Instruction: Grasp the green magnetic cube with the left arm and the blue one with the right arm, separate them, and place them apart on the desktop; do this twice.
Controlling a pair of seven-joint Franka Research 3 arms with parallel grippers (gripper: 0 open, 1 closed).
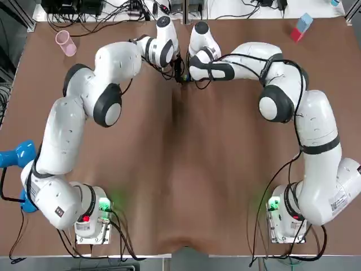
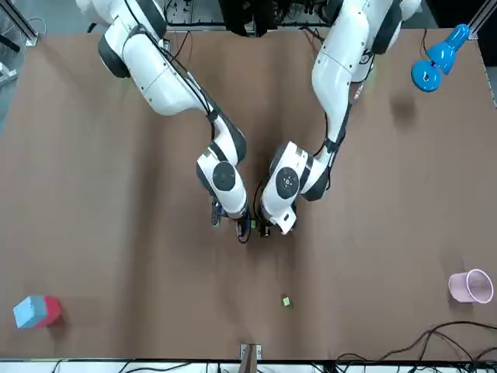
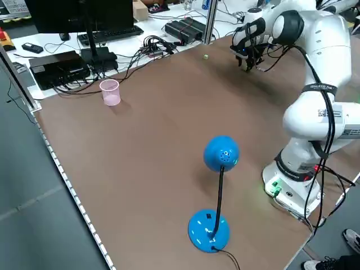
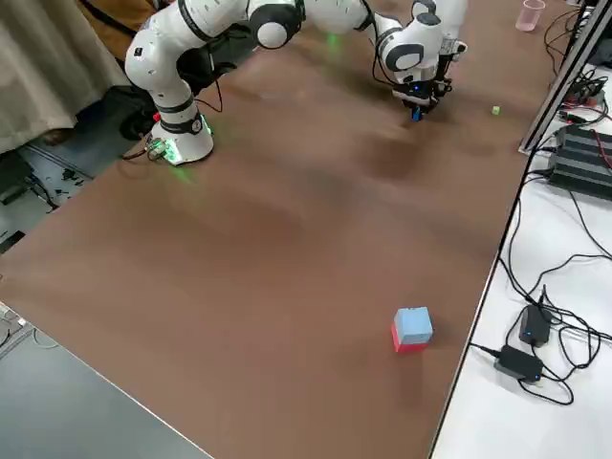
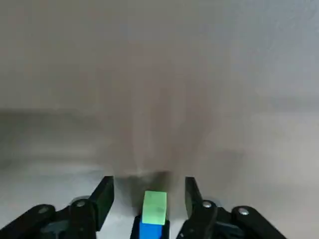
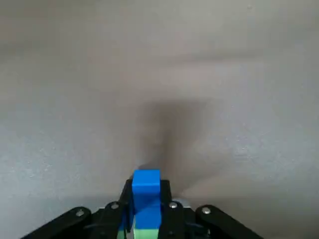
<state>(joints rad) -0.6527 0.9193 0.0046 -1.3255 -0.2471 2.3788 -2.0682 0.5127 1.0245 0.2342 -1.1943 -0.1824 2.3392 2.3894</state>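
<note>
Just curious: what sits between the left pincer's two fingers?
The green cube, joined to the blue cube, untouched inside the open left pincer; the left wrist view shows it.

Pink cup (image 1: 66, 43), blue lamp (image 3: 216, 194) (upright), blue-topped red block (image 4: 411, 330), well apart.

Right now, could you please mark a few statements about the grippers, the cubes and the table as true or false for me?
1. The right gripper is shut on the blue cube. True.
2. The left gripper is clamped on the green cube. False: its fingers stand open on either side of the cube, with gaps showing.
3. The green cube and the blue cube are joined together. True.
4. The pink cup stands on the robot's right side. False: it stands at the far left corner.
5. A small green piece lies loose on the table, apart from both grippers. True.
</note>
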